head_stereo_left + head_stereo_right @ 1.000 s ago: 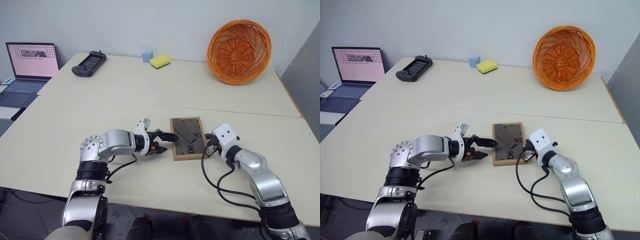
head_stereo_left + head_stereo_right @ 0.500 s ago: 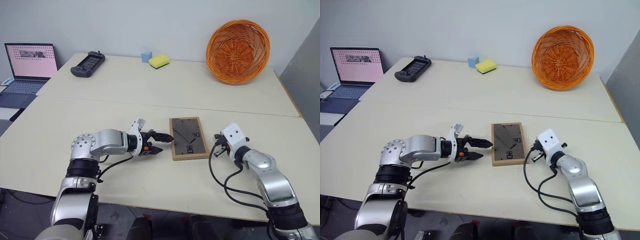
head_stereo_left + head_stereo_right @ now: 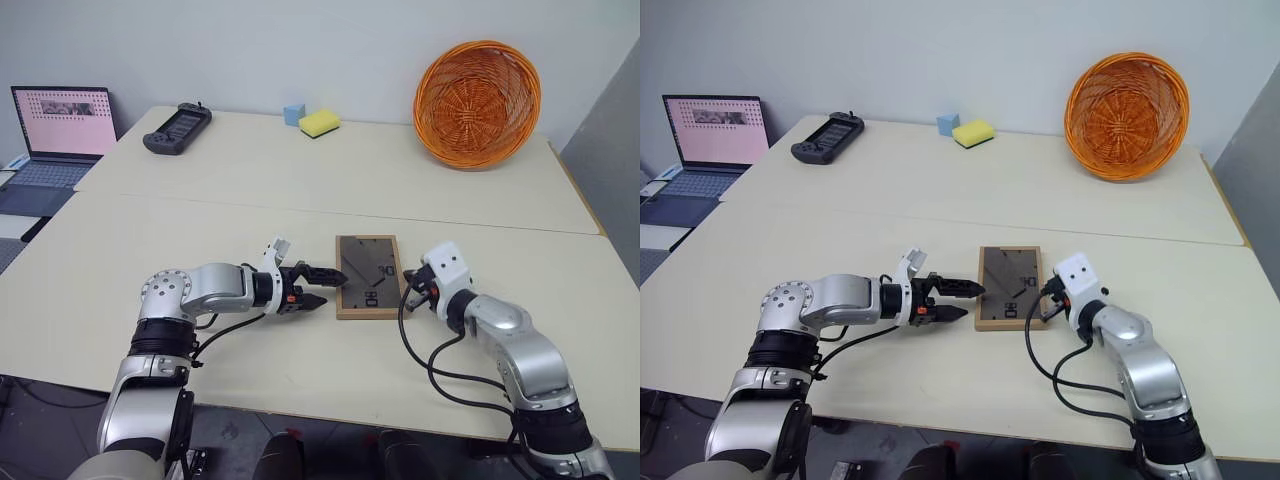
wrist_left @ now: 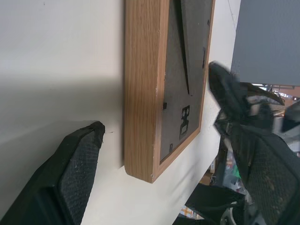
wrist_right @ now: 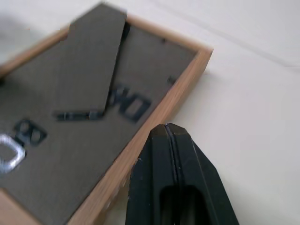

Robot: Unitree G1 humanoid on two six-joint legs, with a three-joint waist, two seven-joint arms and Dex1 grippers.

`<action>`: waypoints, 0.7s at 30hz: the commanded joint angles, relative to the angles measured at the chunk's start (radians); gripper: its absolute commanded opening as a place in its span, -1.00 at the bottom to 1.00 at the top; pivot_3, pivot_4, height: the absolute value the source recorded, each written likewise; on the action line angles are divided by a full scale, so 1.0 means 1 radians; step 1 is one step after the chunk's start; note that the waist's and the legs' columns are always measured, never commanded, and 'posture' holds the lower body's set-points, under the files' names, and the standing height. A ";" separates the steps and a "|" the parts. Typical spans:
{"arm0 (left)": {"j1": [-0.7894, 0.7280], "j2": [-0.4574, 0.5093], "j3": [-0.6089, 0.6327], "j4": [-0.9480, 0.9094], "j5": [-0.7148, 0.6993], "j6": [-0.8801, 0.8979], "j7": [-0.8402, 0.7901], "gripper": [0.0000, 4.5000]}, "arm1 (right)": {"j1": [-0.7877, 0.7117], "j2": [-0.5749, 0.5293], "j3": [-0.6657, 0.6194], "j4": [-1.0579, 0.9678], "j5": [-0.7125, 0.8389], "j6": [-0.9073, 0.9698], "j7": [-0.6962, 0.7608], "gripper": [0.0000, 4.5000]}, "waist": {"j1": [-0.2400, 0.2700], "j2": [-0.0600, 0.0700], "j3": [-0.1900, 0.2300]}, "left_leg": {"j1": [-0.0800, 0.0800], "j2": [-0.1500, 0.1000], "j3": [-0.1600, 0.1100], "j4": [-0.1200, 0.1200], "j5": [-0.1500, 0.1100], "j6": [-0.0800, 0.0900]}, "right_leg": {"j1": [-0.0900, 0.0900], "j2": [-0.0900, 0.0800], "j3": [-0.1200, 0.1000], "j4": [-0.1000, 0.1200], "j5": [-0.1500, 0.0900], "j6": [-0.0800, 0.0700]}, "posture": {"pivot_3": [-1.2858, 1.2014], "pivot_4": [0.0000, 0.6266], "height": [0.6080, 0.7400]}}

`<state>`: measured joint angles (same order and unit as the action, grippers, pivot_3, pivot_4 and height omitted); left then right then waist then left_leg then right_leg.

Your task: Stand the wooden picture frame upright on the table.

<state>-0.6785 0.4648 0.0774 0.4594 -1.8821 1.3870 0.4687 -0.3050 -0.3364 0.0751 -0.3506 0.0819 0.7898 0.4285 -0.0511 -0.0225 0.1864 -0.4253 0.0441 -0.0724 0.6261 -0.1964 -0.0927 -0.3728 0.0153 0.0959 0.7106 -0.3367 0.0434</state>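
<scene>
Left eye view: the wooden picture frame lies back-up on the table — the left gripper, jaws wide, at its left edge; the right gripper, pressed shut, at its right, seemingly bracing for the lift.

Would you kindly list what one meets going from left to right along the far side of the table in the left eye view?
Laptop → black handheld controller → small blue block → yellow sponge → orange wicker basket.
</scene>
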 commanded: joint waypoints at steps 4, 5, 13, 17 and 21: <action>0.004 -0.002 -0.010 0.027 0.029 0.001 0.010 0.99 | -0.002 -0.002 -0.014 -0.045 0.025 0.019 -0.020 -1.00 | 0.000 0.000 0.000 | 0.000 0.000 0.000 0.000 0.000 0.000 | 0.000 0.000 0.000 0.000 0.000 0.000 | 0.03 -0.52 1.00; 0.002 -0.001 -0.009 0.029 0.030 0.001 0.009 0.99 | -0.001 -0.003 -0.013 -0.047 0.028 0.021 -0.023 -1.00 | 0.000 0.000 0.000 | 0.000 0.000 0.000 0.000 0.000 0.000 | 0.000 0.000 0.000 0.000 0.000 0.000 | 0.03 -0.52 1.00; 0.016 -0.003 -0.006 0.019 0.027 -0.002 0.012 0.99 | 0.030 -0.041 -0.018 -0.031 0.020 0.030 -0.027 -1.00 | 0.000 0.000 0.000 | 0.000 0.000 0.000 0.000 0.000 0.001 | 0.000 0.000 0.000 0.000 0.000 0.000 | 0.03 -0.52 1.00; 0.021 -0.006 -0.004 0.018 0.030 -0.003 0.010 0.99 | 0.023 -0.010 0.002 -0.018 0.039 0.028 -0.032 -1.00 | -0.001 0.000 0.000 | 0.000 0.000 0.000 0.000 -0.002 0.003 | 0.000 0.000 0.000 -0.001 0.000 0.000 | 0.03 -0.52 1.00; 0.022 -0.006 -0.005 0.018 0.027 -0.002 0.014 0.99 | 0.012 0.034 0.018 -0.010 0.056 0.045 -0.034 -1.00 | -0.002 0.000 0.000 | 0.000 0.000 0.000 0.000 -0.002 0.003 | 0.000 0.000 0.000 -0.001 0.000 0.000 | 0.03 -0.52 1.00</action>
<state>-0.6805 0.4626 0.0853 0.4644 -1.8760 1.3870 0.4688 -0.2778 -0.3124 0.0932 -0.3443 0.1115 0.8282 0.3919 -0.0531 -0.0225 0.1865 -0.4253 0.0443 -0.0721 0.6255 -0.1982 -0.0896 -0.3731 0.0155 0.0962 0.7098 -0.3368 0.0437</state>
